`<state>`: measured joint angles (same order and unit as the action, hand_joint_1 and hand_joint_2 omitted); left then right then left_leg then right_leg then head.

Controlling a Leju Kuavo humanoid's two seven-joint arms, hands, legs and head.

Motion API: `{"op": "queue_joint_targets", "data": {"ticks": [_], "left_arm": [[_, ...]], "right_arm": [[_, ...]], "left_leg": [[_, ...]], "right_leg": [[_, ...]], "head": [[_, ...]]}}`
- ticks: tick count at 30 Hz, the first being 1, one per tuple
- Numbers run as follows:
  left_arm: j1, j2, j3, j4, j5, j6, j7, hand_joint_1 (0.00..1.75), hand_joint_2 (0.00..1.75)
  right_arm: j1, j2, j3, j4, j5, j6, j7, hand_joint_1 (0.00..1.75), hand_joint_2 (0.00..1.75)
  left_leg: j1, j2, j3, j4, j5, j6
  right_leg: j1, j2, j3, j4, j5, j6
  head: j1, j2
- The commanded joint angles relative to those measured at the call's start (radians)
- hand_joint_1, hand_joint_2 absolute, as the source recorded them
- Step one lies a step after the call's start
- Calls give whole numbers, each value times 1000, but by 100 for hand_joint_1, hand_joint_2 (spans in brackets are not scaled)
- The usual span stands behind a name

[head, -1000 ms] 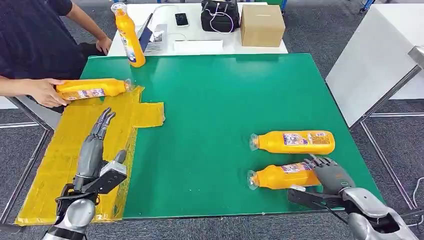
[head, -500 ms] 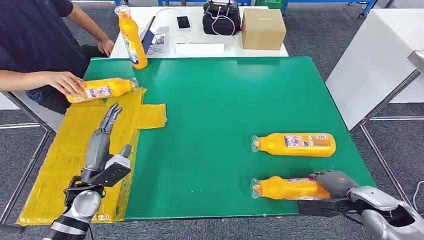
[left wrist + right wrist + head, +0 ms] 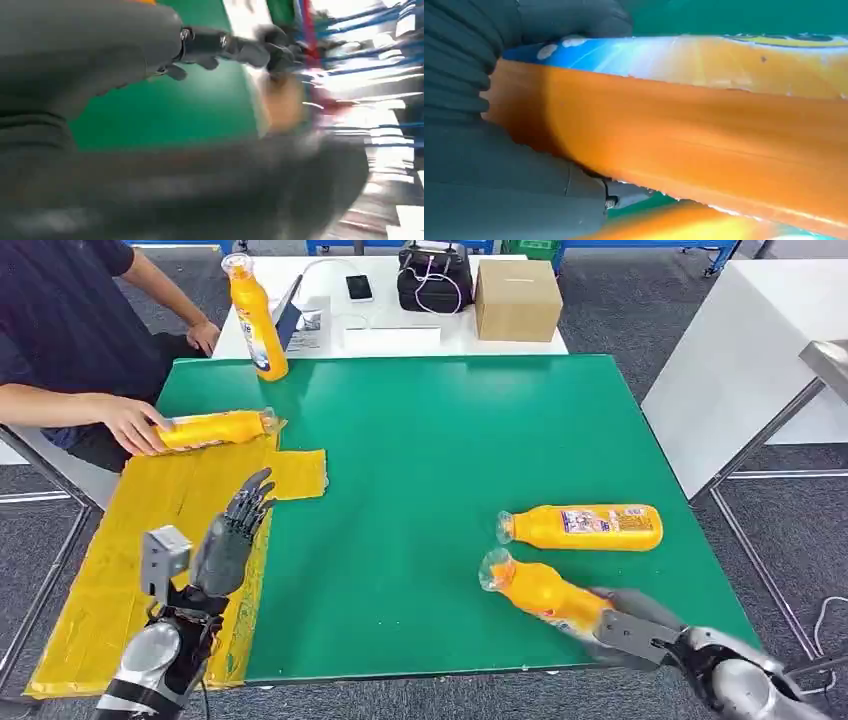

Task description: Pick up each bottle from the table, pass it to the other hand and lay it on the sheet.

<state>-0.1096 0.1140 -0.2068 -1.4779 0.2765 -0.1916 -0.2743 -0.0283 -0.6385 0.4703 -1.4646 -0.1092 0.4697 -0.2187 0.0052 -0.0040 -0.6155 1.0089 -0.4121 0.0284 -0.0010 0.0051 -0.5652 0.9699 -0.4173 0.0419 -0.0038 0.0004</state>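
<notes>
Head view: right hand (image 3: 640,625) grips an orange bottle (image 3: 540,592) by its base, neck tilted up off the green table (image 3: 420,460).
Right wrist view: fingers (image 3: 574,20) wrap the bottle's body.
Second bottle (image 3: 583,526): lying flat just beyond the held one.
Left hand (image 3: 232,535): holds nothing, fingers apart, above the yellow sheet (image 3: 110,570).
Sheet's far end: a person's hand (image 3: 135,425) rests on a third bottle (image 3: 215,428).

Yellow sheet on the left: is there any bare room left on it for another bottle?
Yes. The yellow sheet looks bare across its middle and near end, beside the left hand. Its far end is crowded: a lying bottle with a person's hand on it. The green mat between the sheet and the right hand's bottle is open too.
</notes>
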Motion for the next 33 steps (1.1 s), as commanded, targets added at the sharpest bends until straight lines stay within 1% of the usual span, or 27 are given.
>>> {"op": "queue_joint_targets", "data": {"ticks": [1,4,5,6,8,9,10,11,13,14,15,16,17,18,21,23,24,26,27,30,32,33], "left_arm": [[-5,-90,-113,-6,147,23,12,0,175],[23,-85,-135,-57,138,66,-7,0,175],[33,-88,-134,-72,128,83,-15,0,175],[47,-86,-138,-96,114,99,-16,0,175],[79,-88,-134,-142,64,146,-19,0,175],[88,-88,-134,-157,49,158,-19,0,175],[99,-91,-130,-176,12,184,-21,0,175],[102,-94,-130,-183,0,190,-22,0,175],[104,-95,-130,-187,-2,191,-21,0,175],[102,-99,-129,-187,-8,193,-20,0,175],[99,-100,-130,-186,-32,204,-24,0,175],[98,-108,-130,-189,-65,223,-31,0,175],[96,-114,-132,-192,-89,236,-36,0,175],[94,-116,-133,-195,-126,259,-45,0,175],[84,-131,-141,-199,-180,291,-55,0,175],[81,-141,-139,-202,-191,303,-57,0,175],[79,-143,-137,-203,-191,303,-56,0,175],[77,-149,-129,-203,-172,300,-46,0,175],[76,-149,-127,-204,-151,288,-40,0,175],[75,-149,-126,-204,-147,286,-39,0,175],[75,-149,-124,-204,-133,277,-36,0,175],[74,-150,-121,-203,-101,257,-27,0,175]], "right_arm": [[-60,256,-45,-147,-170,41,-38,175,175],[-61,292,-74,-171,-126,-76,-23,175,175],[-55,313,-89,-181,-89,-131,-19,175,175],[-51,332,-94,-197,3,-217,-9,175,175],[-58,379,-88,-205,222,-402,46,175,175],[-67,398,-74,-197,272,-435,66,175,175],[-87,418,-51,-171,364,-490,103,175,175],[-96,429,-37,-158,397,-506,118,175,175],[-101,435,-30,-149,402,-510,120,175,175],[-114,442,-17,-124,416,-519,125,175,175],[-124,449,-10,-103,436,-534,135,175,175],[-142,467,0,-71,476,-563,154,175,175],[-159,483,6,-42,493,-583,164,175,175],[-173,494,12,-19,502,-591,171,175,175],[-215,537,44,40,549,-616,180,175,175],[-227,560,74,44,601,-641,186,175,175],[-230,569,86,41,614,-644,189,175,175],[-233,581,103,33,642,-662,198,175,175],[-237,584,112,33,656,-666,202,175,175],[-239,587,117,35,661,-668,204,175,175],[-244,587,120,40,661,-667,204,175,175],[-250,589,130,48,666,-667,204,175,175]], "left_leg": [[-2,1,-3,0,1,-1],[1,0,-6,0,4,0],[1,0,-5,0,3,-1],[-1,1,-7,0,4,-1],[0,1,-8,0,4,-1],[0,3,-6,0,2,-1],[0,3,-7,0,3,-1],[0,3,-7,0,2,-2],[0,2,-11,0,3,-1],[0,3,-9,0,3,-2],[0,1,-11,0,4,-1],[0,2,-9,0,3,-2],[0,1,-11,0,3,-1],[0,2,-9,0,3,-2],[0,2,-10,0,3,-1],[0,0,-12,0,4,-1],[0,1,-10,0,3,-2],[0,0,-12,0,4,-1],[0,1,-10,0,3,-2],[0,-2,-13,0,4,-1],[0,-1,-9,0,3,-2],[0,-2,-11,0,4,-1]], "right_leg": [[-2,0,-5,3,0,-1],[1,-1,-7,2,0,0],[1,-1,-6,2,-1,-1],[-1,0,-8,3,-1,0],[0,0,-8,3,0,0],[0,1,-7,4,-2,-1],[0,1,-8,3,-1,-1],[0,2,-8,3,-1,-1],[0,1,-12,3,0,-1],[0,2,-11,3,-1,-1],[0,0,-12,3,-1,-1],[0,0,-11,3,-1,-1],[0,-1,-12,3,0,-1],[0,0,-10,3,-1,-1],[0,0,-11,3,0,-1],[0,-1,-13,3,0,-1],[0,0,-11,3,-1,-1],[0,-2,-13,4,0,-1],[0,-1,-11,4,-1,-1],[0,-3,-13,4,-1,-1],[0,-3,-10,4,-2,-1],[0,-3,-12,4,-1,-1]], "head": [[-2,0],[0,0],[0,0],[-1,0],[-1,0],[0,0],[-1,0],[0,0],[0,0],[0,0],[0,0],[-1,0],[-1,0],[-1,0],[0,0],[0,0],[0,0],[0,0],[0,0],[-1,0],[-1,0],[0,0]]}}
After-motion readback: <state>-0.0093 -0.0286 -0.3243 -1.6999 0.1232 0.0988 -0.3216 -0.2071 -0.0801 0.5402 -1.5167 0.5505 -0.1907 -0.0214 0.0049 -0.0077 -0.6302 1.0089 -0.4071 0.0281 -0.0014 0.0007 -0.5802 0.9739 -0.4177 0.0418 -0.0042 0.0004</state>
